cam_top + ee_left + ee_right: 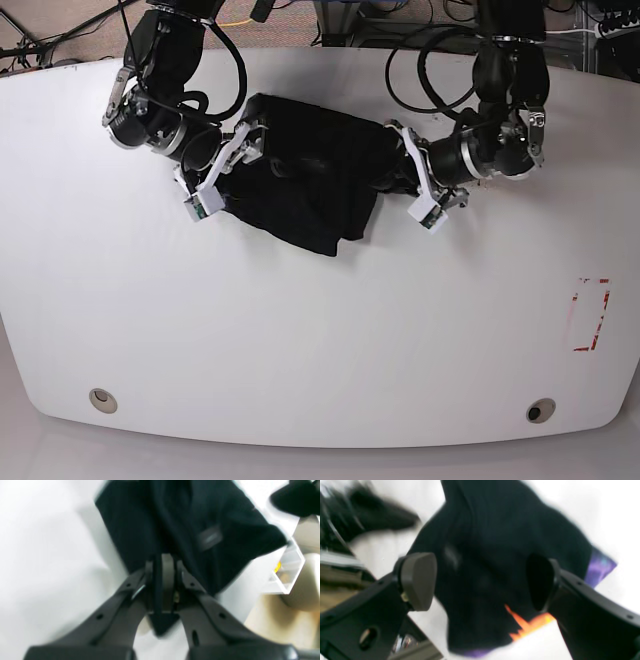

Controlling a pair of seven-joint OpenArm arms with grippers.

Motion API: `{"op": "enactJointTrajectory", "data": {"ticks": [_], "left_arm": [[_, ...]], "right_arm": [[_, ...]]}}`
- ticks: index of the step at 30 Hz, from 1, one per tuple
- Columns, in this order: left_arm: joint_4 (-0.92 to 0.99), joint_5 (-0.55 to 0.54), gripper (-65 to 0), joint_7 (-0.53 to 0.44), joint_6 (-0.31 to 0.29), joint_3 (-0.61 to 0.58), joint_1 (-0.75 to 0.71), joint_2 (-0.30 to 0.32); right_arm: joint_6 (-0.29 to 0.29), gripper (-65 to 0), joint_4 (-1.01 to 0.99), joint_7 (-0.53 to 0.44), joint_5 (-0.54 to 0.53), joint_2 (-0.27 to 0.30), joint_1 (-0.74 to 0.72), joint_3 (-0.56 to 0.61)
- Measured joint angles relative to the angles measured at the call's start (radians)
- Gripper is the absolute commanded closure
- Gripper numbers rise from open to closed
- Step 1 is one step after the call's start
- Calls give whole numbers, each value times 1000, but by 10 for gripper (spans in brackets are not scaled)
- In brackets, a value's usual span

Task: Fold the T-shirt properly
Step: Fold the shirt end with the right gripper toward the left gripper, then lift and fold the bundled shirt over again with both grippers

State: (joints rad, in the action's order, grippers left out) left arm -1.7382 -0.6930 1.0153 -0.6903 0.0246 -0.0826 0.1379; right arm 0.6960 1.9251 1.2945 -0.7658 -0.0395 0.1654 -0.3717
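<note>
Left gripper moves shut and empty above T-shirt; right gripper gapes wide, cloth bunched just ahead, unheld. Fold mid-step, you judge. Next: regrasp with right, then lay flat.

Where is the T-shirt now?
In the base view the T-shirt lies bunched at the white table's far centre, between both tools.

My right gripper stood wide open, one pad on each side of the T-shirt, nothing clamped. Shirt was a bunched black mound on the white table. Orange patch showed at the shirt's near edge, purple at its right edge. View blurred.
</note>
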Motion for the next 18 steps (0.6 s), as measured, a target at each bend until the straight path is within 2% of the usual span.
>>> {"op": "enactJointTrajectory", "data": {"ticks": [3, 8, 11, 15, 18], "left_arm": [[-32, -18, -24, 3, 1, 34, 0, 38], [-114, 51, -24, 5, 0, 34, 8, 75], [-133, 92, -24, 1, -3, 32, 31, 72], [-133, 149, -24, -1, -3, 51, 61, 74], [-133, 160, -24, -8, -3, 117, 54, 74]], "right_arm": [[0, -510, 0, -2, -2, 19, 5, 0], [1, -296, -4, -6, 8, 53, 0, -60], [0, -212, -11, -4, 48, 72, -19, -59], [0, -231, -15, -8, 52, 70, -8, 21], [0, -230, -18, -18, 53, 58, 20, 84]]}}
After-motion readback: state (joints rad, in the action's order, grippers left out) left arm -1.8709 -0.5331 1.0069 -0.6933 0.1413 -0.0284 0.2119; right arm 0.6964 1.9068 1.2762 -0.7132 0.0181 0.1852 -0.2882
